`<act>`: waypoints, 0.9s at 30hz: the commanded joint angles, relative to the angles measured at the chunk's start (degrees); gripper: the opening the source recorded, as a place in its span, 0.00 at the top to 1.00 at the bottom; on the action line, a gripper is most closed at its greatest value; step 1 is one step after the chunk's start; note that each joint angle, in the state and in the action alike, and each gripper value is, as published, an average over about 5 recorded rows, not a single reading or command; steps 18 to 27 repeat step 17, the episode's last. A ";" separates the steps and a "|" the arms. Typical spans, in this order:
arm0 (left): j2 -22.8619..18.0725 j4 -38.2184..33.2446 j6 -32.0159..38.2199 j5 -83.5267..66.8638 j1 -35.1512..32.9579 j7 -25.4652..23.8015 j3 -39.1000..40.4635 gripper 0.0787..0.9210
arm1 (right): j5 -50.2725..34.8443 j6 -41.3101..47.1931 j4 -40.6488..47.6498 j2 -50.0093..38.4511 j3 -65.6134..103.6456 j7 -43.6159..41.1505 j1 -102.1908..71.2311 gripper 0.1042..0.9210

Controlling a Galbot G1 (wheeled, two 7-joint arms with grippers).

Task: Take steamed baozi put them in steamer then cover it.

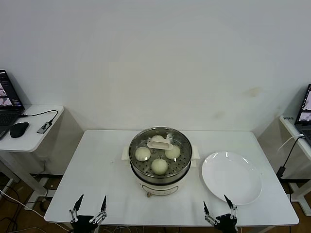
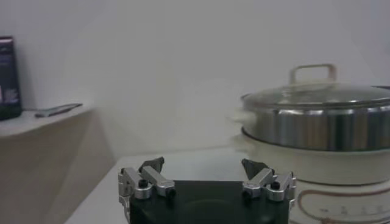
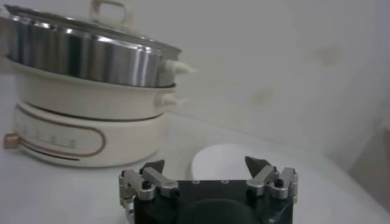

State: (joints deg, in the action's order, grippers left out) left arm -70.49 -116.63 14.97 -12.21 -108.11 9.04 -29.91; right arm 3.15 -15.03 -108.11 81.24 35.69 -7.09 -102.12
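Your left gripper [image 1: 89,208] and right gripper [image 1: 219,208] hang spread at the bench [image 1: 97,165] edge; cover [image 1: 160,147] sits on the steamer [image 1: 160,182], baozi [image 1: 159,166] inside.

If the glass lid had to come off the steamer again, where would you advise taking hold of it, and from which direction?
Grip the cream oblong handle at the centre of the glass lid, coming straight down from above. It stands up as a raised loop, as the left wrist view shows, while the lid's dome is smooth and its rim sits flush on the steamer. Either open tool, left or right, would probably fit across its narrow width.
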 commanded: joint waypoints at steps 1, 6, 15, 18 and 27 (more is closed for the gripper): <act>-0.40 2.00 2.07 -5.05 -2.04 0.50 -1.46 0.12 | 0.20 0.19 -0.61 0.19 -2.59 -0.07 -1.20 0.12; -0.20 2.17 1.94 -4.71 -1.66 0.52 -1.40 0.12 | 0.16 0.78 -0.87 0.85 -3.12 -0.06 -1.22 0.12; 0.33 3.30 1.56 -4.25 -0.73 0.29 -0.65 0.12 | 0.31 1.37 -1.47 1.15 -3.31 0.03 -1.48 0.12; 0.43 3.38 1.51 -4.24 -0.66 0.22 -0.66 0.12 | 0.27 1.47 -1.54 1.10 -3.27 -0.01 -1.54 0.12; 0.43 3.38 1.51 -4.24 -0.66 0.22 -0.66 0.12 | 0.27 1.47 -1.54 1.10 -3.27 -0.01 -1.54 0.12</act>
